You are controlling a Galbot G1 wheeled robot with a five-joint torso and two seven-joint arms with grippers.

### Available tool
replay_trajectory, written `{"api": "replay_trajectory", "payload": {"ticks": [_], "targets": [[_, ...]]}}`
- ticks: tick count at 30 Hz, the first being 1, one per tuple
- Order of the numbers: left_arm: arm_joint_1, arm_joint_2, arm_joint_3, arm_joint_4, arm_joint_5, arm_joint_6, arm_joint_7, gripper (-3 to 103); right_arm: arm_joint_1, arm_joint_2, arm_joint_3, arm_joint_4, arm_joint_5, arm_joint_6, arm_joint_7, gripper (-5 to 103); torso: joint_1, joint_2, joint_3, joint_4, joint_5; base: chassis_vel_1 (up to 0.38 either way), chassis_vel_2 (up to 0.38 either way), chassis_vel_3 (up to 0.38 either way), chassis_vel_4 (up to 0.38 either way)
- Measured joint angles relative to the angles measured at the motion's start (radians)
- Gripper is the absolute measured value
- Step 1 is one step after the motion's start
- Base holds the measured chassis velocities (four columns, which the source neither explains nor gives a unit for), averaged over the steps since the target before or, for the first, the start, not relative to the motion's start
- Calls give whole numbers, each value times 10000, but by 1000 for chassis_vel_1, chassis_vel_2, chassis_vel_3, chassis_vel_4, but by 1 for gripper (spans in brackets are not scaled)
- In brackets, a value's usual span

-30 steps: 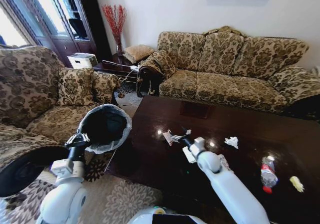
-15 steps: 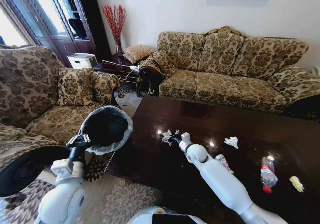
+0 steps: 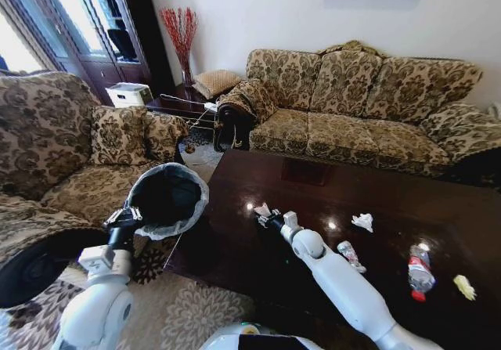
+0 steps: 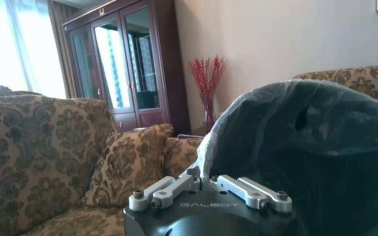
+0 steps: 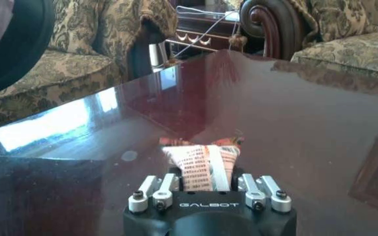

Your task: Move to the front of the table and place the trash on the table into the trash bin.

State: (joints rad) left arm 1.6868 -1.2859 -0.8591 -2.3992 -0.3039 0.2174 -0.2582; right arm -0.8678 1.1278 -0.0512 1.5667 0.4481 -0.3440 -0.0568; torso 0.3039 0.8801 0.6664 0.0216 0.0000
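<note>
Evidently the right gripper is closing its fingers on a printed wrapper, a white piece with small text and a reddish edge that sticks out in front of the jaws just above the glossy coffee table. In the head view that gripper sits over the table's near-left part, well short of the trash bin, which the left gripper holds tilted off the table's left edge, its fingers clamped on the liner-covered rim. The step in hand looks like the pickup of the wrapper; the next move would call for carrying it leftward past the table edge and over the bin's black mouth before letting go. The head view alone shows the remaining trash farther right on the table: a crumpled paper, a small wrapper piece, a plastic bottle and a yellow scrap. The left wrist view gives the bin's liner close up.
</note>
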Motion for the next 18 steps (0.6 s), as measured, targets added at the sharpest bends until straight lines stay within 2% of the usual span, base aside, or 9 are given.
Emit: {"api": "replay_trajectory", "payload": {"ticks": [1, 4, 15, 16, 17, 18], "targets": [[0, 0, 0, 0, 0, 0, 0, 1, 0, 0, 0, 0, 0, 0, 0, 39, 0, 0, 0, 0, 0, 0, 0, 0, 0], [8, 5, 14, 0, 0, 0, -5, 1, -40, 31, 81, -6, -27, 75, 9, 30, 0, 0, 0, 1, 0, 0, 0, 0, 0], [-150, 401, 166, 158, -221, 87, -7, 1, -217, -20, 610, 660, -24, 212, 161, 30, 0, 0, 0, 2, 1, 0, 0, 0, 0], [-239, 679, 272, 301, -470, 184, -17, 1, -252, -140, 851, 1110, 38, 216, 230, 30, 0, 0, 1, 7, 1, 0, 0, 0, 0], [-574, 1634, 566, 808, -1050, 401, -4, 1, -199, -363, 1403, 2056, 132, 220, 389, 28, -1, 1, 0, 0, -6, 0, 0, 0, 0], [-807, 2107, 684, 1084, -1247, 471, -5, 1, -174, -419, 1593, 2425, 128, 213, 438, 30, -1, 0, 0, -3, -6, 0, 0, 0, 0]]}}
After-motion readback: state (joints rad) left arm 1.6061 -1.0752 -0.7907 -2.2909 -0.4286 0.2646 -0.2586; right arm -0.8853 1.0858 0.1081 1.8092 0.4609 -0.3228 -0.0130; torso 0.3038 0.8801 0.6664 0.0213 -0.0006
